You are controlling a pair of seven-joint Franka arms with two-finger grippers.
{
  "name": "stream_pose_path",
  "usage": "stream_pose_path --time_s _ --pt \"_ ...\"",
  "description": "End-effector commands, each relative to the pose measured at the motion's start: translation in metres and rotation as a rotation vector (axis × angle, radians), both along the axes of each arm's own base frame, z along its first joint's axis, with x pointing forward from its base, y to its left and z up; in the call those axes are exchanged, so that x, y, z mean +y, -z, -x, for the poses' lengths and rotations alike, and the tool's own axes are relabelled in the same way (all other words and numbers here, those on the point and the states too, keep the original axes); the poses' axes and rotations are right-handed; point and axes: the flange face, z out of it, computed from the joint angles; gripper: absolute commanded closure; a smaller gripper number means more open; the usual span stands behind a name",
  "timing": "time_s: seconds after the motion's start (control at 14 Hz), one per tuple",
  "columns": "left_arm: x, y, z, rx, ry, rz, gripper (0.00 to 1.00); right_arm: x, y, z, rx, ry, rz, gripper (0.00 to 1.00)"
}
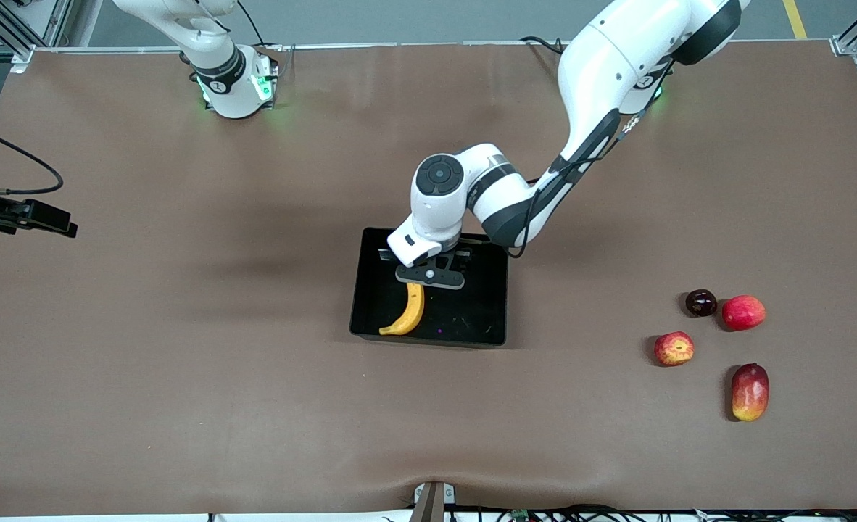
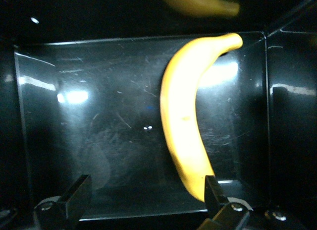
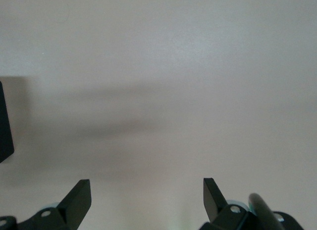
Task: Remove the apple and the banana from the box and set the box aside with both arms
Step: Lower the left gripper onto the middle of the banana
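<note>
You are on the banana (image 1: 408,312) step: it lies in the box (image 1: 486,319), the apple (image 1: 673,349) already out. Left gripper (image 2: 143,193), jaws spread, hovers over it; lower and pinch. Right gripper (image 3: 147,190) waits, spread.

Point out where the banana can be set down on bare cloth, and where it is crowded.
Bare cloth runs from the box toward the right arm's end of the table, and between the box and the apple. It is crowded at the left arm's end: apple, dark fruit, pinkish-red fruit, mango-like fruit.
</note>
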Motion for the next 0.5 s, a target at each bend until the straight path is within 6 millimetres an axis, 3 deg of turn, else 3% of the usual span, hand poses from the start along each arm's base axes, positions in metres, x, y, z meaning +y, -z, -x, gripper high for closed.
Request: stream_pose_path --time_s 0.0,0.07,0.14,0.43 --pt "-0.023 0.018 0.006 -0.023 -0.027 0.014 0.00 0.002 -0.001 0.002 0.010 0.010 -0.017 0.00" --pt "-0.023 0.026 0.004 -0.032 -0.045 0.021 0.00 0.001 -0.001 0.002 0.010 0.010 -0.017 0.00" --pt "-0.030 0.038 0.006 -0.046 -0.062 0.057 0.00 0.002 0.011 -0.004 0.026 0.004 -0.023 0.00" --pt "-0.037 0.056 0.015 -0.045 -0.126 0.055 0.00 0.017 0.023 -0.011 0.035 -0.004 -0.045 0.00"
